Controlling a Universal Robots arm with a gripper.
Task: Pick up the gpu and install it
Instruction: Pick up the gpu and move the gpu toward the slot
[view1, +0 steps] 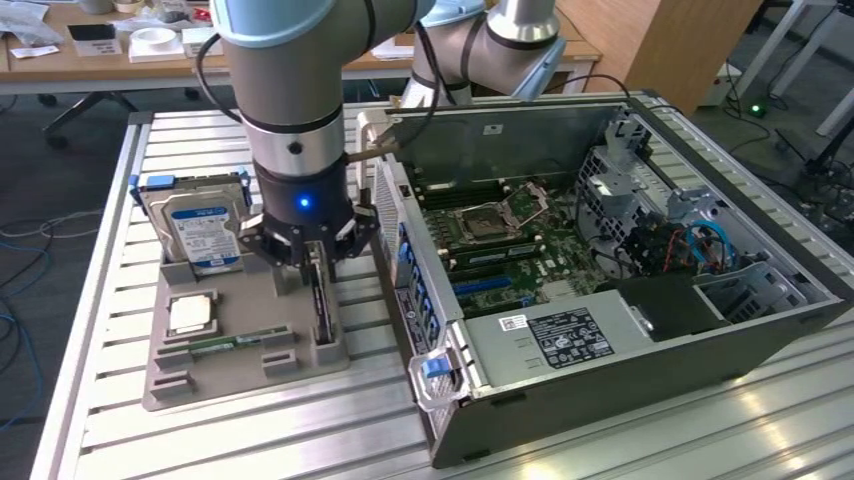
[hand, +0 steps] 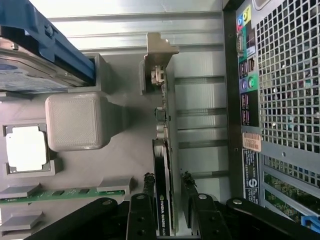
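The tool (view1: 316, 262) hangs low over a grey parts tray (view1: 227, 385) that lies on the slatted metal worktop (view1: 267, 440), toward the worktop's edge at the exterior view's left. The gpu (view1: 320, 310) stands on its long edge in a slot along the side of the tray that faces the open computer case (view1: 747, 330). The case takes up the part of the worktop at the exterior view's right, with its side panel off and the motherboard (view1: 501, 235) exposed.

In the wrist view the tool's two fingers (hand: 148, 187) stand one on each side of the card, spread wider than it is thick, with a narrow gap showing on either side. The tool is open and has hold of nothing; the card rests in its slot. The card's silver bracket (hand: 159, 50) is at the end away from the fingers.

In the same tray, a hard drive (view1: 200, 225) with a blue-white label stands upright in a blue carrier at the end farther from the exterior camera. A processor (view1: 194, 313) lies flat near the tray's side away from the case, and a narrow green memory stick (view1: 238, 343) lies just beside it, toward the tray's near end.
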